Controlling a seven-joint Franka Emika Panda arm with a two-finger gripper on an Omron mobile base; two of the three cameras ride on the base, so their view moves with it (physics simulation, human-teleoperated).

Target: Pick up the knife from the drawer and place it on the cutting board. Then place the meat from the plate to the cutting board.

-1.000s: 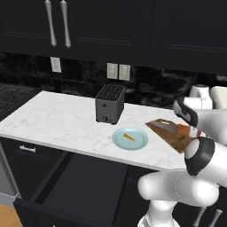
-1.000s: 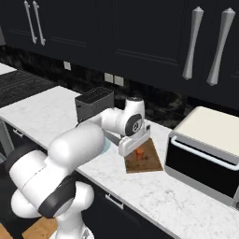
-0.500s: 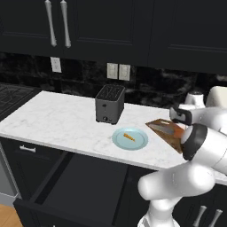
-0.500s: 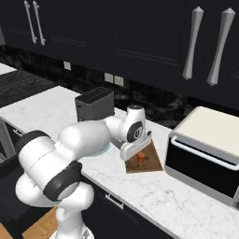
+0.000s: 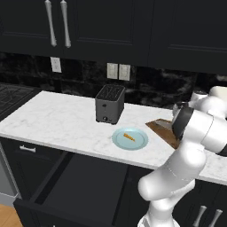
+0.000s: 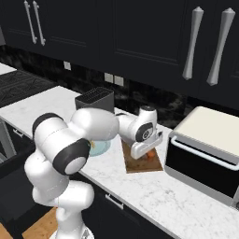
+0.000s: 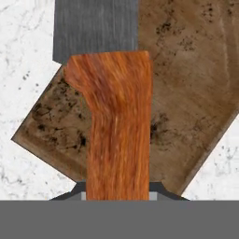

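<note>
My gripper is shut on the knife, gripping its reddish-brown handle with the grey blade pointing away from the hand. Right under the knife lies the brown cutting board; whether the knife touches it I cannot tell. From the right base view the gripper hangs low over the cutting board, the knife showing as an orange spot at its tip. The pale blue-green plate lies left of the cutting board and carries the small orange meat. Below the counter the black drawer stands pulled out.
A black toaster stands behind the plate. A toaster oven sits close to the right of the board. My own white arm arches over the counter's front edge beside the board. A cooktop lies at the far left.
The arm has folded further over the counter and the hand has come down closer to the cutting board, with the knife still gripped. Plate and meat have not moved.
</note>
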